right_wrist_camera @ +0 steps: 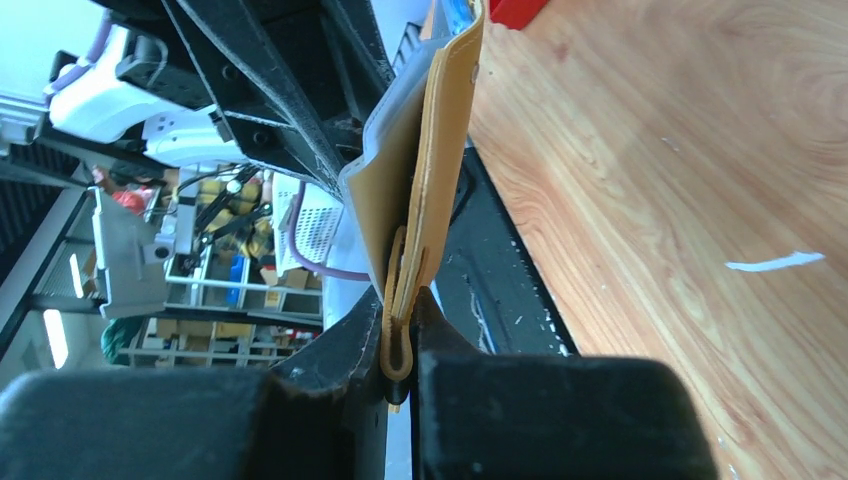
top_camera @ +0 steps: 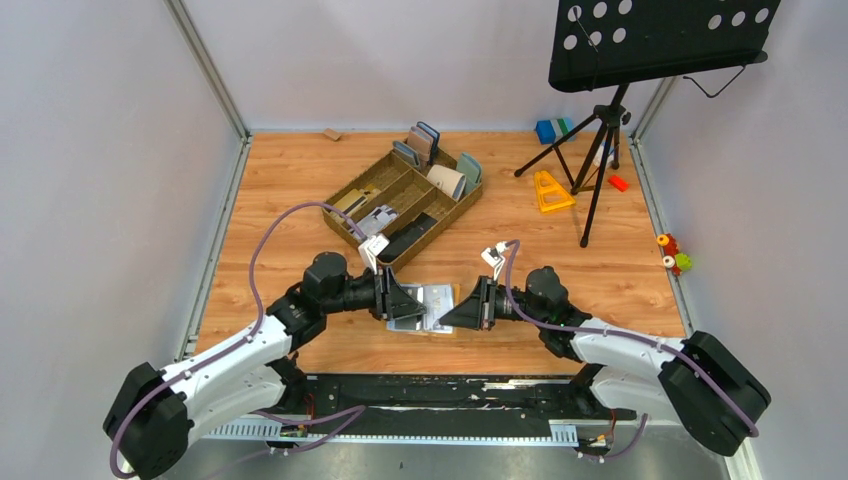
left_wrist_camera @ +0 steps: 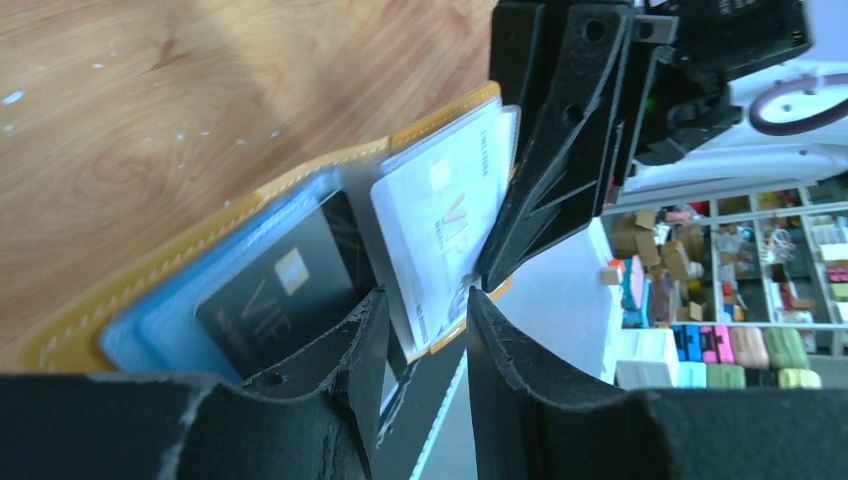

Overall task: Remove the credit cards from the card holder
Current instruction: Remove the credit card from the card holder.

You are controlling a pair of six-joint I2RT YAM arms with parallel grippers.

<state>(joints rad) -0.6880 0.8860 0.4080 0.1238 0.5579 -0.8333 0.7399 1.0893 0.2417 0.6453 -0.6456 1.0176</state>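
The mustard-yellow card holder (top_camera: pixel 436 327) is held open, well above the table between my two grippers. In the left wrist view its yellow rim (left_wrist_camera: pixel 200 235) frames a blue lining holding a black credit card (left_wrist_camera: pixel 275 295) and a white credit card (left_wrist_camera: pixel 440 220), both marked VIP. My left gripper (left_wrist_camera: pixel 426 295) is open, and the white card's lower edge sits in the gap without being pinched. My right gripper (right_wrist_camera: pixel 405 300) is shut on the folded far edge of the card holder (right_wrist_camera: pixel 440 150). It appears as a black shape (left_wrist_camera: pixel 560 150) in the left wrist view.
A brown divided tray (top_camera: pixel 410 195) with upright wallets stands behind the grippers. A black music stand (top_camera: pixel 600 130) on a tripod is at the back right, with a yellow triangle (top_camera: pixel 550 190) beside it. Small toys (top_camera: pixel 672 255) lie by the right wall.
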